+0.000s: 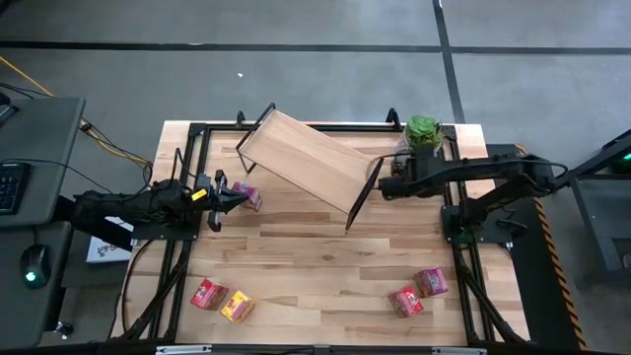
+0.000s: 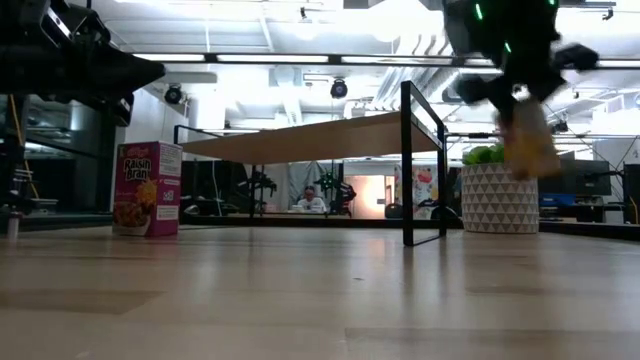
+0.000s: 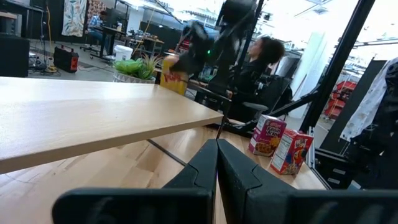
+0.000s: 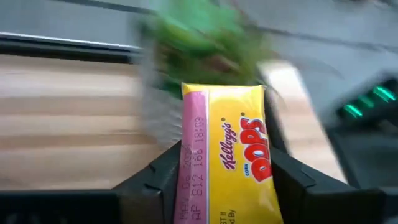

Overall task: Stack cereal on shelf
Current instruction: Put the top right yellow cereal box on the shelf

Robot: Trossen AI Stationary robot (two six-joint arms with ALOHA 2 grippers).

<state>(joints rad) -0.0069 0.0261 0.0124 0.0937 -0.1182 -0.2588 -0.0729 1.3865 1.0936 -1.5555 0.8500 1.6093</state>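
Observation:
My right gripper (image 4: pixel 225 177) is shut on a yellow cereal box (image 4: pixel 239 149), held in the air by the right end of the shelf (image 1: pixel 306 158), near the potted plant (image 1: pixel 422 130). The shelf, a light-wood plank on black wire frames, stands slantwise at the table's far middle. At the table's left, my left gripper (image 3: pixel 217 168) is shut and level, holding nothing. A pink cereal box (image 2: pixel 147 188) stands upright on the table just past its fingertips. Two boxes (image 1: pixel 222 300) lie near the front left and two (image 1: pixel 419 292) near the front right. My right gripper pinches the yellow box between its two fingers (image 4: pixel 163 171), one on each of two opposite sides at the box's upper part. The fingers slant down from the table's right side. The box is lifted clear of the table (image 2: pixel 527 135), blurred and hanging below the gripper.
The plant's white patterned pot (image 2: pixel 498 195) stands at the far right, close behind the held box. The shelf's black end frame (image 2: pixel 408 165) stands just left of the box in the low view. A person sits in the room beyond the table.

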